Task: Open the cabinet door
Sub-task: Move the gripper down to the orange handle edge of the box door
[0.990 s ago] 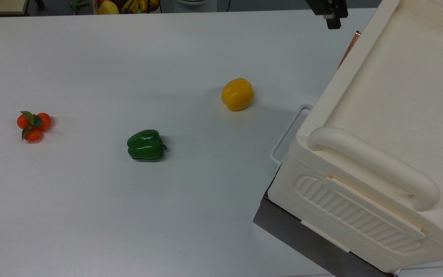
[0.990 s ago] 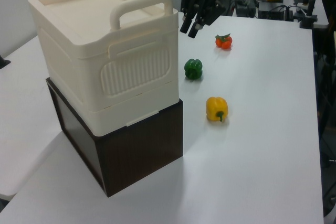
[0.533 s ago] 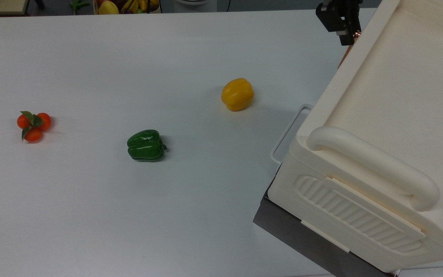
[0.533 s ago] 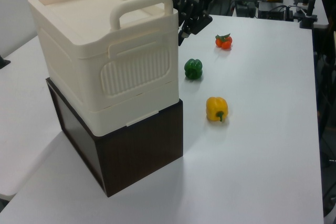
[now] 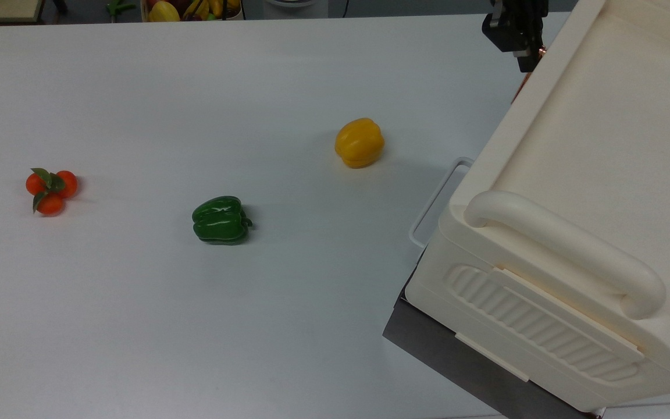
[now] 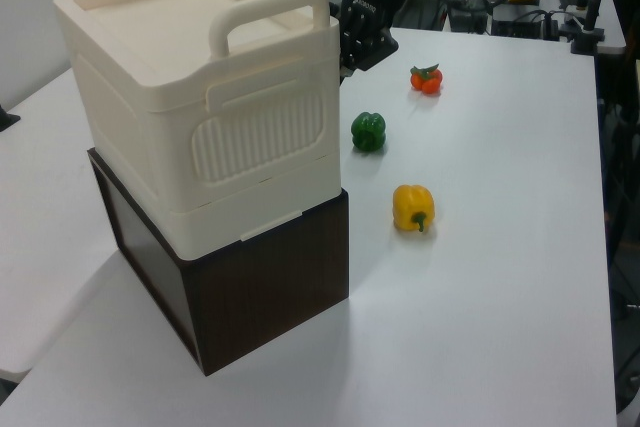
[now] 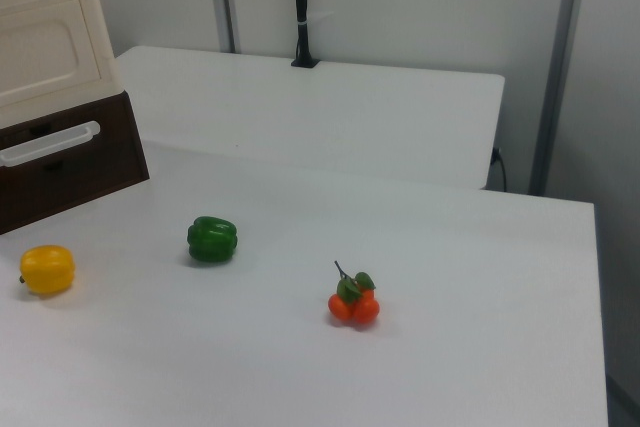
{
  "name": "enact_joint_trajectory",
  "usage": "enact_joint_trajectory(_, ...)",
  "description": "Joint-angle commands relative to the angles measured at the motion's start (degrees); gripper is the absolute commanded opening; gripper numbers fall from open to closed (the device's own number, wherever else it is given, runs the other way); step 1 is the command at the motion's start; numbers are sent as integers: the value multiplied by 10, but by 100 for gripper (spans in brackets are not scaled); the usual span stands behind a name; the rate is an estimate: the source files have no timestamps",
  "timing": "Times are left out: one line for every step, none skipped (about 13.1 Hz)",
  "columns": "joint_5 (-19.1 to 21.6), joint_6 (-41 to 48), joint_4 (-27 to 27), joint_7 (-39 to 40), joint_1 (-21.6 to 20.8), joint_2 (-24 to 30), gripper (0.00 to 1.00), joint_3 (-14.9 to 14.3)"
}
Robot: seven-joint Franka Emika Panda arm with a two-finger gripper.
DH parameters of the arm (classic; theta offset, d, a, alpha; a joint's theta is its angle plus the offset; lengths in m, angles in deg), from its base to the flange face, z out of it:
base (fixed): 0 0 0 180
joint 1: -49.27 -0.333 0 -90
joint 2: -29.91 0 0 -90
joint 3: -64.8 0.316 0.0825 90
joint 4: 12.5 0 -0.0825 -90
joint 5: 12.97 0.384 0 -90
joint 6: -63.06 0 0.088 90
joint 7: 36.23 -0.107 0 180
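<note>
Cabinet door (image 7: 45, 52) shows in the right view at the upper left of the frame: a flat cream panel with a recessed rounded inset, lying flush in the front of the cream cabinet (image 5: 602, 174). In the top view its copper handle (image 5: 530, 73) peeks out as a thin strip along the cabinet's left edge, at the upper right of the frame. The cabinet sits on a dark brown box (image 6: 250, 287), and a white bar handle (image 7: 50, 142) runs across the box's front below the door.

The black hand (image 5: 522, 43) sits at the upper right of the top view, right against the copper handle's upper end; in the left view it is at the top centre, tucked behind the cabinet's far corner (image 6: 352, 47). Whether its fingers are clenched on the handle or apart I cannot tell.

On the white bench (image 5: 195, 320) lie a yellow pepper (image 5: 359, 142) near the cabinet, a green pepper (image 5: 220, 219) at mid-frame, and a bunch of small oranges (image 5: 51, 189) at the top view's left, all well apart.
</note>
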Motion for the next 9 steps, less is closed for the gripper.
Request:
enact_joint_trajectory(3, -5, -12, 7, -2, 2, 0, 7)
enact_joint_trajectory(4, -4, -20, 7, -1, 5, 0, 7)
enact_joint_trajectory(4, -4, -28, 5, 0, 13, 0, 7)
enact_joint_trajectory(5, 10, -32, -19, 2, 19, 0, 7)
enact_joint_trajectory(5, 35, -30, -39, 9, 24, 0, 7)
enact_joint_trajectory(5, 72, -30, -50, 14, 31, 0, 7)
enact_joint_trajectory(6, 85, -31, -51, 19, 36, 0, 7)
enact_joint_trajectory(8, 96, -31, -51, 24, 39, 0, 7)
enact_joint_trajectory(9, 108, -32, -51, 29, 45, 0, 6)
